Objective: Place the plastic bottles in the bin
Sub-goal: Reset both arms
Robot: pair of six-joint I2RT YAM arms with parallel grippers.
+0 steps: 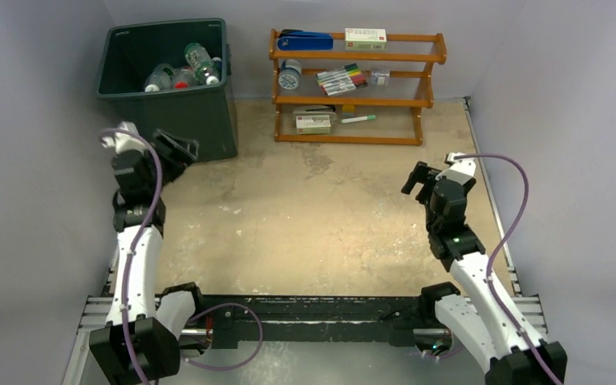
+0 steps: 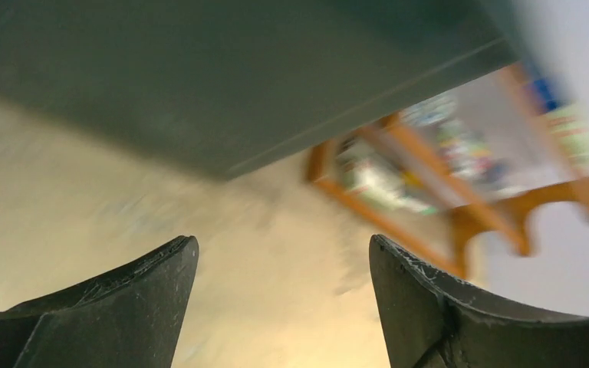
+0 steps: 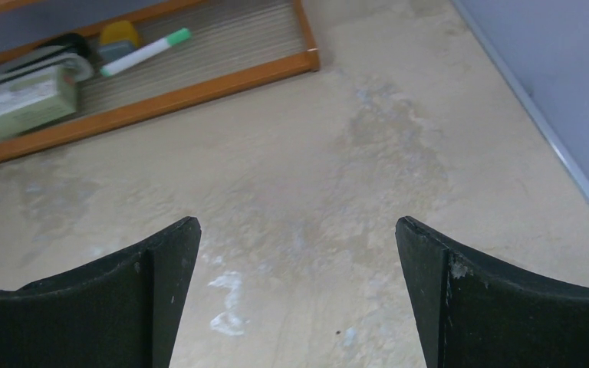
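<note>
Since the only plastic bottles (image 1: 184,70) in view lie inside the bin (image 1: 208,120) at the far left and none shows on the table (image 1: 329,224), the job looks done, the left gripper (image 1: 178,150) and right gripper (image 1: 419,180) both spread apart, holding nothing.

Matt plastic bin (image 1: 200,112), glossy wooden rack (image 1: 401,57)

A robotics lab test cell: robot arms (image 1: 132,265) bolted to a metal rail (image 1: 313,309), and a stained tabletop (image 1: 329,216) boxed in by plain walls (image 1: 561,80), with an orange rack (image 1: 353,100) of stationery props.
</note>
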